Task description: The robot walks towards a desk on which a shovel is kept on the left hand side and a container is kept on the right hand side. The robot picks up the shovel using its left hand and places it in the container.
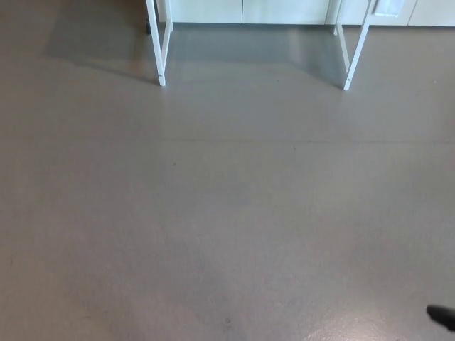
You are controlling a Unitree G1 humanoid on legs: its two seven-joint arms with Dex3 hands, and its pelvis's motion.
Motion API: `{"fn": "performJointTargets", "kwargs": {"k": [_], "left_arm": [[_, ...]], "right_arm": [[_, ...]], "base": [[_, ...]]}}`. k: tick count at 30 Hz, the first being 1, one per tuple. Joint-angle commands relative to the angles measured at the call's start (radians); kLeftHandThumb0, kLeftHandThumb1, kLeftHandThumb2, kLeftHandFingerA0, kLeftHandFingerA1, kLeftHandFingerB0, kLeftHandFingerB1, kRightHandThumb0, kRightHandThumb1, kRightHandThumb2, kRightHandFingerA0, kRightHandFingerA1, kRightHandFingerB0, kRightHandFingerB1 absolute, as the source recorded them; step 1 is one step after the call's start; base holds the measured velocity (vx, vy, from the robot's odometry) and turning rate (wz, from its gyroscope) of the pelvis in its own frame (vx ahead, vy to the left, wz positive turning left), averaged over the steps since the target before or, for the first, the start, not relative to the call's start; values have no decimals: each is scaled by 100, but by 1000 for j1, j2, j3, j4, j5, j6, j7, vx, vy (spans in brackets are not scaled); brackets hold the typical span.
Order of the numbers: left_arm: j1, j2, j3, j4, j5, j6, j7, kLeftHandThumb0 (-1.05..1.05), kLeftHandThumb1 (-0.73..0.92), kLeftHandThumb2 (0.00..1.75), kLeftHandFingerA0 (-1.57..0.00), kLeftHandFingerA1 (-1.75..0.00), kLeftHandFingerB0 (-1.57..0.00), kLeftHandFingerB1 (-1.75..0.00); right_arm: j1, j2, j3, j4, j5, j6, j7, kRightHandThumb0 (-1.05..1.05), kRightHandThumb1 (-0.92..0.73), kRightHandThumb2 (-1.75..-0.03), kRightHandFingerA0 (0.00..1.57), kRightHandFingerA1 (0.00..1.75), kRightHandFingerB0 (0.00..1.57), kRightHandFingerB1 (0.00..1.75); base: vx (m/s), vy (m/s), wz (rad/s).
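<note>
Only the white legs of the desk show at the top of the head view: a left leg pair and a right leg pair. The desk top lies outside the picture, so neither the shovel nor the container is visible. A small black tip of my right hand pokes in at the bottom right corner, low over the floor and far from the desk. Too little of it shows to tell its state. My left hand does not show.
Grey floor fills nearly the whole view between me and the desk. White panels run along the wall behind the desk legs. A faint shadow lies under the desk.
</note>
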Motion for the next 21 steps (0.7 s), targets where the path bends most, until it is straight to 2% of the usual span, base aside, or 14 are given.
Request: {"fn": "performJointTargets", "kwargs": {"k": [1,3,4,5,6,9,10,12,13,21], "left_arm": [[32,-12,69,-49,-142,-101,-143,-30,71,69,-26,-35,-24,-32],[41,-15,69,-50,-132,-111,-146,-31,69,69,-27,-36,-25,-33],[44,-15,68,-51,-125,-112,-144,-26,70,61,-31,-32,-27,-30],[49,-15,69,-49,-122,-116,-147,-26,70,61,-31,-32,-26,-30],[56,-14,68,-47,-117,-129,-150,-33,66,69,-27,-35,-25,-34],[61,-14,69,-46,-125,-132,-164,-33,64,68,-26,-35,-24,-34],[65,-14,67,-49,-123,-133,-162,-28,66,60,-31,-32,-26,-30],[74,-15,65,-49,-118,-140,-159,-27,65,60,-31,-32,-26,-30],[79,-18,64,-49,-117,-145,-158,-33,61,66,-27,-35,-25,-34],[111,-44,67,-35,-156,-170,-217,-35,58,65,-24,-34,-22,-33]], "right_arm": [[39,11,-48,-114,139,80,77,-9,-49,-53,52,61,40,53],[46,7,-49,-115,142,80,92,-9,-49,-53,51,61,39,53],[49,4,-45,-121,131,83,88,-11,-49,-52,53,61,40,53],[55,1,-41,-122,126,83,91,-11,-50,-52,53,60,40,52],[60,0,-38,-126,125,87,93,-10,-50,-53,53,60,40,53],[61,-1,-37,-128,128,92,99,-11,-49,-53,53,60,40,52],[62,-1,-37,-129,129,95,99,-11,-49,-53,53,60,41,53],[68,0,-37,-138,129,108,95,-12,-49,-53,53,61,39,52],[72,-2,-36,-138,128,105,97,-13,-49,-52,53,60,40,52],[100,-14,-28,-114,113,81,108,-13,-49,-53,57,62,41,53]], "base": [[0,0,0],[0,0,0],[0,0,0],[0,0,0],[0,0,0],[0,0,0],[0,0,0],[0,0,0],[0,0,0],[0,0,0]]}}
